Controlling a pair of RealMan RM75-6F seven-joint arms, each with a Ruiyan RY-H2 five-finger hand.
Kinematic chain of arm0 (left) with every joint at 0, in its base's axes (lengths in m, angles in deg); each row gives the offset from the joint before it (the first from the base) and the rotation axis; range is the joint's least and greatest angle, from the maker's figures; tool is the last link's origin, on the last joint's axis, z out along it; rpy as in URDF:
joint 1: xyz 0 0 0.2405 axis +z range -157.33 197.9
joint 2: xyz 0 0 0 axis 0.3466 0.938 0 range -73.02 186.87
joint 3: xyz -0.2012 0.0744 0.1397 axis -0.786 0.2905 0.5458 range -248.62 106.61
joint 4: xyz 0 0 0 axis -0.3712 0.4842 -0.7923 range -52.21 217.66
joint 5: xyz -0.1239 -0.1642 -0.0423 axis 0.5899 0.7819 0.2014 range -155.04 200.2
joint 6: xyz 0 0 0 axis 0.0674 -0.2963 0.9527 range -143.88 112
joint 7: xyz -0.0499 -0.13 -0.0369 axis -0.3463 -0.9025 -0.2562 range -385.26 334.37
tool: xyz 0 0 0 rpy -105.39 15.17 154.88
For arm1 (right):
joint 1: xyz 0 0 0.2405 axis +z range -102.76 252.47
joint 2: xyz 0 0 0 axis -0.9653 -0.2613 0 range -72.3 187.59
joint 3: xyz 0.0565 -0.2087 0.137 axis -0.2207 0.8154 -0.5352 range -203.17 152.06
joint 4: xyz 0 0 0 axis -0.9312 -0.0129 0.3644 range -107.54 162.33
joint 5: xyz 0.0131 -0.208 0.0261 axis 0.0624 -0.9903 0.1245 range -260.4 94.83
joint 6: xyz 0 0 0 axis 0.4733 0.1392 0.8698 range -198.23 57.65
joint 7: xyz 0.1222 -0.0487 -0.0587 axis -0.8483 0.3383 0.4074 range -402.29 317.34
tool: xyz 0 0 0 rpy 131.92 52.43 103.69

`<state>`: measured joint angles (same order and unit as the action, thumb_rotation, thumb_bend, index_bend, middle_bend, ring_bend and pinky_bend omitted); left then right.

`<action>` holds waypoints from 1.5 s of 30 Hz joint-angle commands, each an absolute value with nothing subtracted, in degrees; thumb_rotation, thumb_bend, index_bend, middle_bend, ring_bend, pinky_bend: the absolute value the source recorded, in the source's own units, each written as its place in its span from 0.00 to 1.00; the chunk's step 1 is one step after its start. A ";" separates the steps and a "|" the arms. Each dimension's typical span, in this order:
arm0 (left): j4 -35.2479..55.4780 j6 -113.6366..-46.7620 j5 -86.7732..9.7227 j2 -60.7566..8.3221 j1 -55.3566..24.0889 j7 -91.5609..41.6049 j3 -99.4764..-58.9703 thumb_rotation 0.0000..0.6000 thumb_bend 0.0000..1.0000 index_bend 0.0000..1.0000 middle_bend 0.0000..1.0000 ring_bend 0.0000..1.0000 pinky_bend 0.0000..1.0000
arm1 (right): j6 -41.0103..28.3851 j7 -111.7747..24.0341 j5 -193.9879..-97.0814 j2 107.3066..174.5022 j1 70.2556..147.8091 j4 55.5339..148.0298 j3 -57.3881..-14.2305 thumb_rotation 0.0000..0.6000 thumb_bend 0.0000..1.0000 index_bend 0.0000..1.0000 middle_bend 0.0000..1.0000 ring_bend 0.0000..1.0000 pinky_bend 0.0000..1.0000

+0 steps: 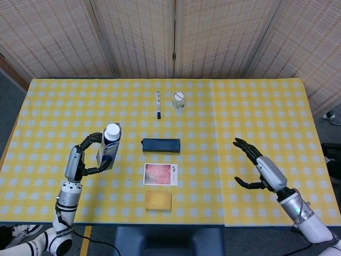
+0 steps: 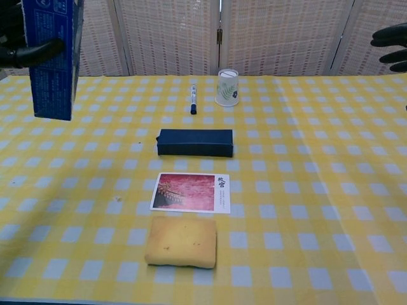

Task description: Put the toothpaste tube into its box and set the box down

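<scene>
The blue toothpaste box [image 1: 106,153] stands nearly upright above the left part of the yellow checked table [image 1: 256,106], with the white cap of the toothpaste tube [image 1: 112,130] showing at its open top end; in the chest view the box [image 2: 52,58] hangs clear of the cloth at the upper left edge of the picture, its lower end off the table; the left hand [image 1: 85,157] grips the box around its sides, thumb on the near face and the other fingers wrapped behind it; the right hand [image 1: 258,168] is well apart on the right side of the table, holding nothing, its fingers spread and curved with the thumb set apart from them, and only its dark fingertips [image 2: 389,46] show at the right edge of the chest view; near the middle of the table lies a dark blue case [image 1: 161,145], flat and lengthwise; just in front of it lies a red picture card [image 1: 160,174], and nearer the front edge a yellow sponge [image 1: 159,200]; toward the far side stand a paper cup [image 1: 178,101] and, just beside it to the left, a marker pen [image 1: 158,104] lying flat; a woven folding screen [image 1: 170,37] closes the background.
</scene>
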<state>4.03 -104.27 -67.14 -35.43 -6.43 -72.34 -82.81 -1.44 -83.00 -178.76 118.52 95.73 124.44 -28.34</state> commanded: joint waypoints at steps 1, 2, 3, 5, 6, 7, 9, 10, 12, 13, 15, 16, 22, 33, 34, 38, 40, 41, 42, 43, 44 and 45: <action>4.35 -104.37 -67.18 -35.57 -6.37 -72.61 -82.74 1.00 0.27 0.48 0.42 0.26 0.38 | -1.13 -86.35 -178.65 118.26 95.47 122.50 -27.10 1.00 0.37 0.00 0.00 0.00 0.00; 4.39 -104.31 -67.20 -35.55 -6.39 -72.61 -82.69 1.00 0.27 0.48 0.42 0.25 0.36 | -0.97 -86.57 -178.70 118.22 95.48 122.43 -26.98 1.00 0.37 0.00 0.00 0.00 0.00; 4.33 -104.22 -67.25 -35.49 -6.42 -72.86 -82.64 1.00 0.27 0.48 0.42 0.25 0.36 | -0.66 -86.79 -178.84 118.17 95.45 122.38 -26.81 1.00 0.37 0.00 0.00 0.00 0.00; 4.28 -104.08 -67.27 -35.40 -6.46 -72.89 -82.57 1.00 0.27 0.48 0.42 0.25 0.36 | -0.36 -86.91 -179.06 118.17 95.49 122.29 -26.57 1.00 0.37 0.00 0.00 0.00 0.00; 4.29 -103.96 -67.36 -35.33 -6.50 -72.71 -82.45 1.00 0.27 0.49 0.42 0.25 0.36 | -0.17 -86.91 -179.20 118.18 95.51 122.21 -26.40 1.00 0.37 0.00 0.00 0.00 0.00; 4.23 -103.84 -67.43 -35.21 -6.49 -72.64 -82.30 1.00 0.27 0.49 0.42 0.25 0.36 | 0.01 -86.76 -179.27 118.20 95.49 122.10 -26.29 1.00 0.37 0.00 0.00 0.00 0.00; 4.06 -103.53 -67.52 -34.77 -6.38 -72.19 -81.91 1.00 0.27 0.50 0.42 0.28 0.40 | 0.51 -85.63 -179.31 118.38 95.30 121.63 -26.06 1.00 0.37 0.00 0.00 0.00 0.00; 4.10 -103.37 -67.45 -34.57 -6.31 -71.67 -81.78 1.00 0.27 0.50 0.44 0.31 0.43 | 0.72 -84.78 -179.30 118.48 95.16 121.38 -25.95 1.00 0.37 0.00 0.00 0.00 0.00; 4.53 -103.08 -67.60 -34.04 -6.09 -70.59 -81.23 1.00 0.27 0.52 0.48 0.38 0.49 | 1.13 -81.93 -179.23 118.66 94.71 120.87 -25.59 1.00 0.37 0.00 0.00 0.00 0.00; 4.96 -102.82 -67.63 -33.84 -5.95 -69.97 -80.84 1.00 0.27 0.53 0.50 0.40 0.51 | 1.28 -80.37 -179.27 118.68 94.48 120.73 -25.37 1.00 0.37 0.00 0.00 0.00 0.00; 6.14 -101.50 -67.54 -33.22 -5.69 -68.23 -79.62 1.00 0.27 0.54 0.51 0.42 0.53 | 1.44 -76.70 -179.34 118.52 94.00 120.61 -24.90 1.00 0.37 0.00 0.00 0.00 0.00; 6.96 -100.59 -67.50 -32.70 -5.49 -66.84 -78.77 1.00 0.27 0.55 0.51 0.43 0.53 | 1.75 -74.21 -179.28 118.51 93.62 120.72 -24.72 1.00 0.37 0.00 0.00 0.00 0.00; 11.58 -98.61 -68.06 -31.84 -4.56 -58.14 -75.85 1.00 0.27 0.57 0.54 0.45 0.55 | 3.93 -69.45 -179.42 119.21 92.01 121.30 -23.98 1.00 0.37 0.00 0.00 0.00 0.00; 13.01 -97.58 -68.03 -30.35 -4.31 -48.90 -75.31 1.00 0.27 0.60 0.57 0.48 0.57 | 4.43 -71.67 -179.63 119.38 91.86 120.17 -23.07 1.00 0.37 0.00 0.00 0.00 0.00; 13.32 -97.33 -68.28 -30.11 -4.37 -45.89 -75.06 1.00 0.27 0.60 0.58 0.48 0.57 | 4.70 -71.78 -179.70 119.47 91.77 119.90 -23.03 1.00 0.37 0.00 0.00 0.00 0.00; 14.53 -95.80 -69.19 -30.06 -4.86 -35.18 -74.02 1.00 0.27 0.60 0.58 0.48 0.58 | 4.81 -72.94 -180.22 119.75 91.86 119.32 -22.61 1.00 0.37 0.00 0.00 0.00 0.00; 14.99 -94.16 -69.37 -30.39 -5.34 -29.81 -73.43 1.00 0.27 0.60 0.58 0.48 0.58 | 4.61 -73.48 -180.61 119.81 92.01 119.10 -22.24 1.00 0.37 0.00 0.00 0.00 0.00; 15.22 -93.34 -69.38 -30.56 -5.56 -27.72 -73.17 1.00 0.27 0.60 0.58 0.48 0.58 | 4.57 -73.70 -180.75 119.80 92.06 119.03 -22.11 1.00 0.37 0.00 0.00 0.00 0.00; 15.48 -92.31 -69.34 -30.85 -5.86 -25.48 -72.90 1.00 0.27 0.60 0.58 0.48 0.58 | 4.58 -73.93 -180.89 119.76 92.09 118.93 -21.96 1.00 0.37 0.00 0.00 0.00 0.00; 15.60 -91.54 -69.23 -31.07 -6.07 -24.22 -72.73 1.00 0.27 0.60 0.58 0.49 0.58 | 4.68 -74.10 -180.98 119.75 92.06 118.88 -21.86 1.00 0.37 0.00 0.00 0.00 0.00; 15.61 -90.83 -69.10 -31.29 -6.24 -23.40 -72.56 1.00 0.27 0.60 0.58 0.49 0.58 | 4.82 -74.28 -181.06 119.72 92.02 118.80 -21.77 1.00 0.37 0.00 0.00 0.00 0.00; 15.62 -90.22 -68.99 -31.63 -6.42 -23.02 -72.44 1.00 0.27 0.60 0.58 0.49 0.58 | 5.04 -74.58 -181.20 119.62 91.97 118.72 -21.67 1.00 0.37 0.00 0.00 0.00 0.00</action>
